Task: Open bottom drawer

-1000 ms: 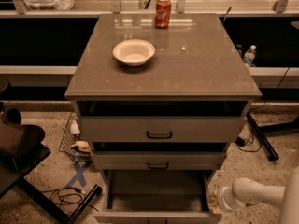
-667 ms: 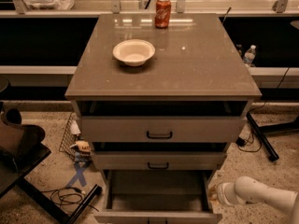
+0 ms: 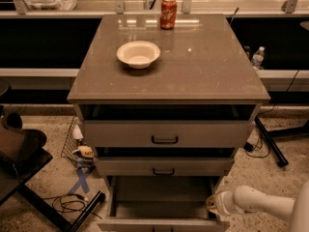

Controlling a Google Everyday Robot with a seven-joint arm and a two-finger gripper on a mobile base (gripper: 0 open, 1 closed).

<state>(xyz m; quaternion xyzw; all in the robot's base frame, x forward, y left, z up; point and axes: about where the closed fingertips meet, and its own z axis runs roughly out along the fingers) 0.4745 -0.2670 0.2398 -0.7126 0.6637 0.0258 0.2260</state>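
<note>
On the floor at the left, a blue tape cross (image 3: 82, 180) lies near the bench (image 3: 207, 71). A white bowl (image 3: 138, 53) sits on the bench top, with a red can (image 3: 168, 13) upright behind it to the right. Below, the top drawer (image 3: 164, 133) and middle drawer (image 3: 164, 167) are shut. The bottom drawer (image 3: 145, 224) is pulled well out, its front at the lower edge of view. My gripper (image 3: 214, 204) sits low at the right, just beside that drawer's right wall. Whether it is clenched or released I cannot tell.

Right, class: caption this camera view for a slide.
Bottom drawer open, gripper at its right side, bowl and can on the cabinet top.
</note>
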